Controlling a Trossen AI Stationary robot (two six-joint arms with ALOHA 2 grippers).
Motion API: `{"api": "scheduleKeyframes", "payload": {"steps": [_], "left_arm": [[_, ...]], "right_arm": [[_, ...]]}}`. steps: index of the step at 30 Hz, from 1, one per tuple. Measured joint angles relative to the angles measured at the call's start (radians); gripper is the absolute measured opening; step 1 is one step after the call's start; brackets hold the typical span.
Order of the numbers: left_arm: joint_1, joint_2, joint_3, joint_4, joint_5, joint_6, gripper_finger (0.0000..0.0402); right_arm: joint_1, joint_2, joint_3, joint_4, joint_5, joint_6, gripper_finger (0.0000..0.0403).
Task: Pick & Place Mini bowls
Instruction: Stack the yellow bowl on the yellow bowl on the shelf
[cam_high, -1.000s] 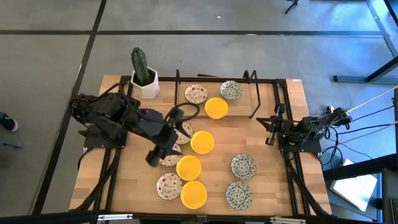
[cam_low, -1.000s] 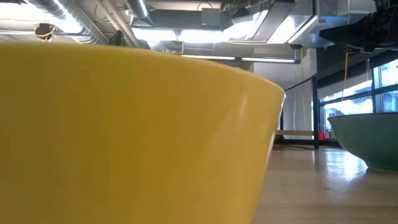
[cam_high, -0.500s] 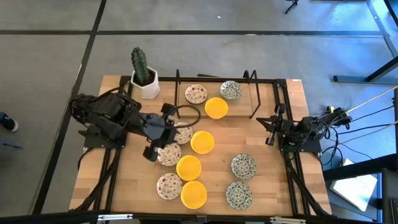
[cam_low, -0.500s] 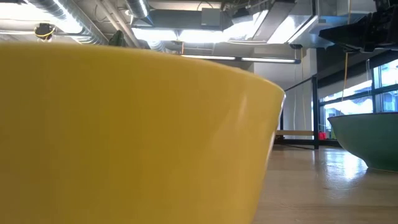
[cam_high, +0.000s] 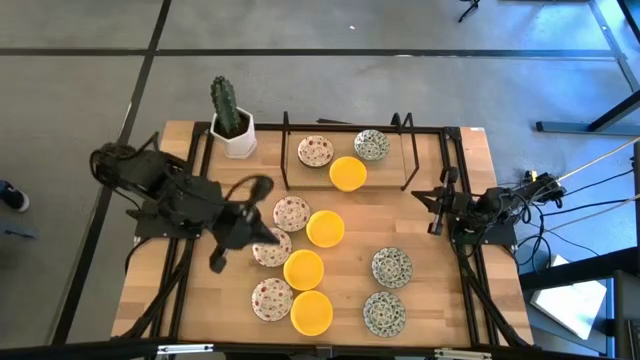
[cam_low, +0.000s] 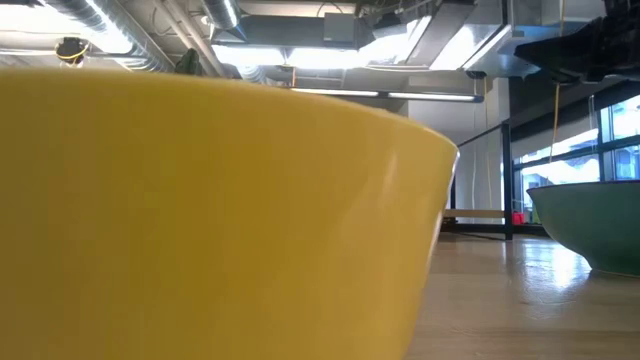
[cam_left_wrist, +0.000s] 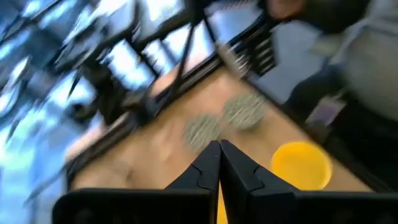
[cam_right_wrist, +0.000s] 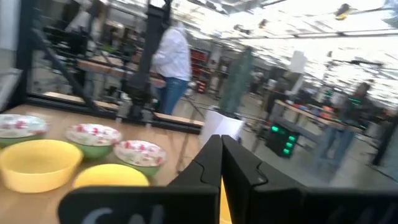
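Several mini bowls stand on the wooden table: yellow ones, cream ones with red flowers and grey-green patterned ones. Three more sit at the far side inside a black wire frame. My left gripper hovers over the table's left half, beside a cream bowl; it is shut with nothing in it. My right gripper waits shut at the table's right edge. In the low view one yellow bowl fills most of the picture.
A cactus in a white square pot stands at the far left corner. Black rails run along the table's left and right sides. Bare wood lies between the bowls and the right rail. A person stands in the room beyond.
My left arm has drawn back toward the table's left edge, away from the bowls in the middle, and its cable loop has moved with it. The cream bowls it was over stay in place, more of them showing now. My right arm has kept still.
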Motion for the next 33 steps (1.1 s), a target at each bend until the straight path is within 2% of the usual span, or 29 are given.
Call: {"api": "scheduleKeyframes", "payload": {"steps": [2, 4, 11, 15, 21, 25, 29, 33], "left_arm": [[0.026, -0.073, -0.163, 0.127, 0.072, 0.045, 0.0002], [0.059, -0.164, -0.339, 0.271, 0.099, 0.059, 0.0003], [0.189, -0.551, -0.985, 0.808, 0.112, 0.024, 0.0003], [0.221, -0.752, -1.259, 1.057, 0.089, -0.051, 0.0001], [0.24, -0.939, -1.558, 1.292, 0.114, -0.064, 0.0003], [0.24, -0.977, -1.707, 1.538, 0.034, -0.012, 0.0002], [0.24, -0.977, -1.793, 1.693, 0.009, -0.018, 0.0002], [0.238, -0.973, -1.816, 1.67, 0.0, -0.054, 0.0003]], "right_arm": [[0.0, 0.0, 0.0, 0.0, -0.042, 0.004, 0.001], [0.0, 0.0, 0.0, -0.003, -0.08, 0.022, 0.001], [0.0, 0.0, 0.0, -0.013, -0.115, 0.063, 0.001], [0.0, 0.0, 0.0, -0.014, -0.164, 0.093, 0.001], [0.0, 0.0, 0.06, -0.014, -0.314, 0.186, 0.001], [0.0, 0.024, 0.068, 0.03, -0.392, 0.148, 0.001], [-0.002, 0.077, 0.068, 0.103, -0.398, 0.121, 0.001], [-0.002, 0.135, 0.068, 0.132, -0.399, 0.099, 0.001]]}}
